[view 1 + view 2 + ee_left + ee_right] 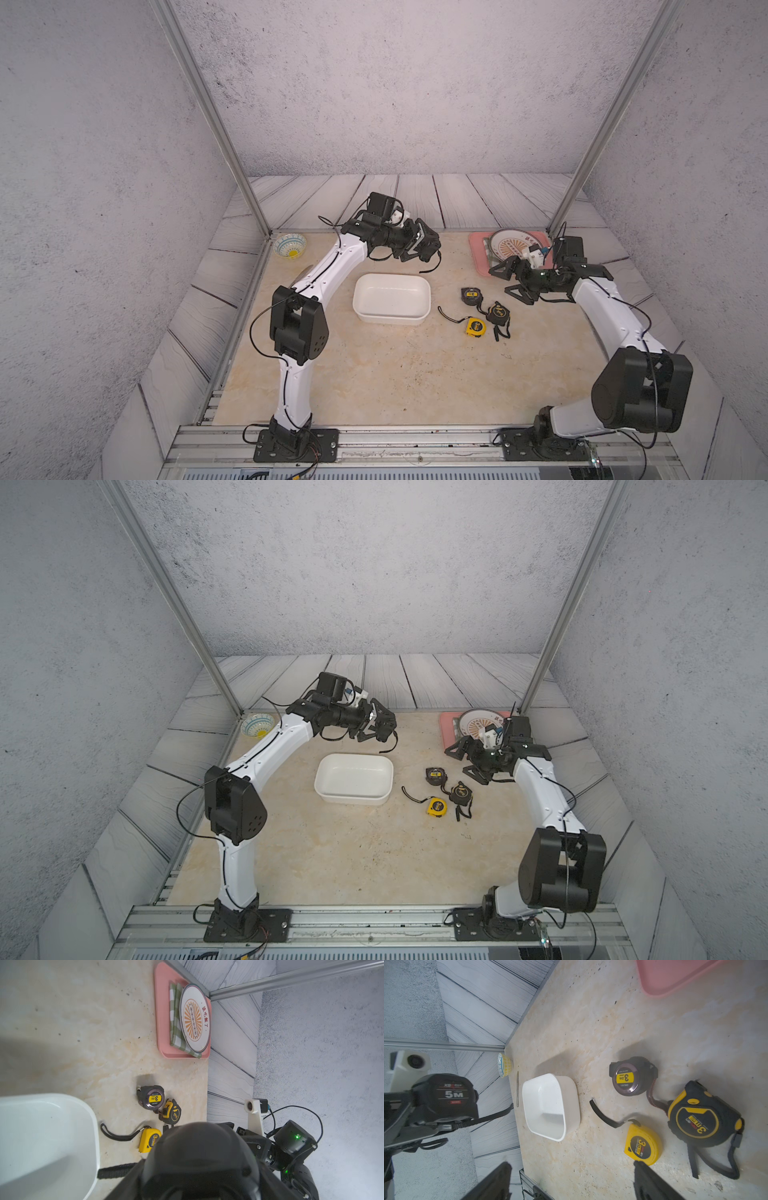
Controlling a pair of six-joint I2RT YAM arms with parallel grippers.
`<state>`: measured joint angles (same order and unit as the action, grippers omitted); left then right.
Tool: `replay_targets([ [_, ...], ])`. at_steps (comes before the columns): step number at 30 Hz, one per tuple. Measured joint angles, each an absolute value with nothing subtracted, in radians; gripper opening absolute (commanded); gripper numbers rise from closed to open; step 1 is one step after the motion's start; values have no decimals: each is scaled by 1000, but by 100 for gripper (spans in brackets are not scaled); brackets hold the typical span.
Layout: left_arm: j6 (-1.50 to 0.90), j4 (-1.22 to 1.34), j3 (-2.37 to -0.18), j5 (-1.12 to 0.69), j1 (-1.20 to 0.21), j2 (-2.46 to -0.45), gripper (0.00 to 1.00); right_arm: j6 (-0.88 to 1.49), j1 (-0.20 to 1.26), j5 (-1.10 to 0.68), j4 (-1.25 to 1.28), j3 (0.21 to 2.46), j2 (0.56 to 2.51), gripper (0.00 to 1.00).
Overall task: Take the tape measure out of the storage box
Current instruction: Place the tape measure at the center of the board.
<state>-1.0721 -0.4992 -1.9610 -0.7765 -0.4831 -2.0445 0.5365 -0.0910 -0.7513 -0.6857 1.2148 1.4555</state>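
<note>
The left pincer point(424, 245) is gripping the black hard-cased tape measure point(444, 1095), raised just beyond the empty white plastic storage box point(390, 318). The case is probably feeling dense, rigid and slick (its strap point(492, 1115) is dangling limp). The right pincer point(508, 280) is hanging released, well right of the box.

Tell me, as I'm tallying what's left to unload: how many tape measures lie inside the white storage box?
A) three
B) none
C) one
B: the storage box shows only its bare white floor, and the black 5M tape measure sits clamped in the left pincer, outside it.
</note>
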Motion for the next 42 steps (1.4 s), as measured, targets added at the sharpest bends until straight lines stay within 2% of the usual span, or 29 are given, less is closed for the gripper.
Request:
replay_targets([
  [7, -1559, -245, -1715, -805, -487, -1982, 0, 477, -39, -719, -685, 1236, 1455, 93],
  [16, -1937, 8, -1763, -837, -541, -1984, 0, 427, 46, -640, -577, 1222, 1388, 93],
  [32, -2078, 351, -1670, -860, -557, -2015, 0, 525, 46, -729, -436, 1269, 1378, 94],
  [42, -2089, 398, -1659, -859, -557, -2019, 0, 596, 55, -778, -390, 1285, 1377, 94],
])
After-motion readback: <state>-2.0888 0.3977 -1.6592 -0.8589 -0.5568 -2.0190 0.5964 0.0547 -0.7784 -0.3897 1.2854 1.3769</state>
